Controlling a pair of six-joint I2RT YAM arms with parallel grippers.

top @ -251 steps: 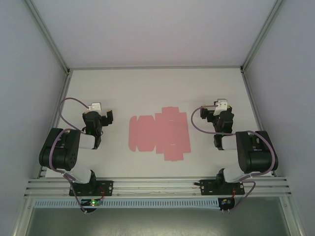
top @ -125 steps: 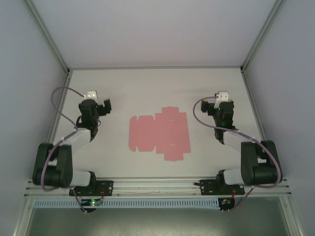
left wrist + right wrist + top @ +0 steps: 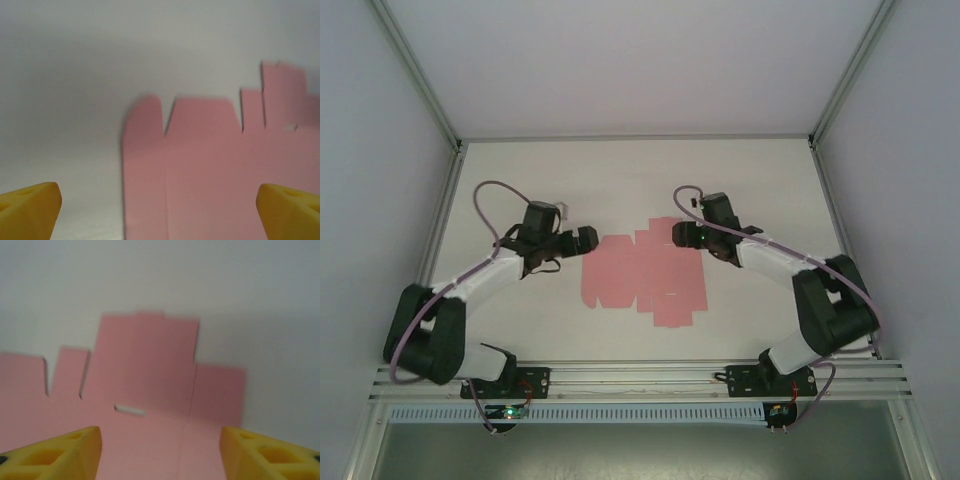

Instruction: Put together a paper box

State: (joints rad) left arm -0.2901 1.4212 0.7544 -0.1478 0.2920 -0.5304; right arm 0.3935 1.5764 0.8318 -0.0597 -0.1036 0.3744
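Assembly is at its opening step, by my reading: the paper box [image 3: 642, 278] lies as a flat pink die-cut sheet at the centre of the table [image 3: 520, 330], with no flap raised and no crease folded. The left gripper [image 3: 582, 238] hangs at the sheet's 10 o'clock corner and the right gripper [image 3: 683, 233] at its 1 o'clock corner, both pointing in toward the card. Neither one touches it as far as I can tell.

The left pincer is spread as wide as it goes. Its yellow fingertips [image 3: 30, 207] sit at the far lower corners of the left wrist view with nothing between them. The right pincer's fingertips [image 3: 55, 452] stand apart too, with a narrower gap between them, and they hold nothing.

The next move probably calls for getting a finger under a thin edge. Flat card on a flat table gives little purchase, so one arm may need to pin the sheet while the other lifts a flap along its crease.

The overhead camera gives the sheet's whole outline and where both arms stand around it. The wrist cameras add the fine cuts: a rounded tab [image 3: 145, 117] at the sheet's left end, notches between flaps, a crease line, and a small slot [image 3: 130, 410] in the panel ahead of the right gripper.
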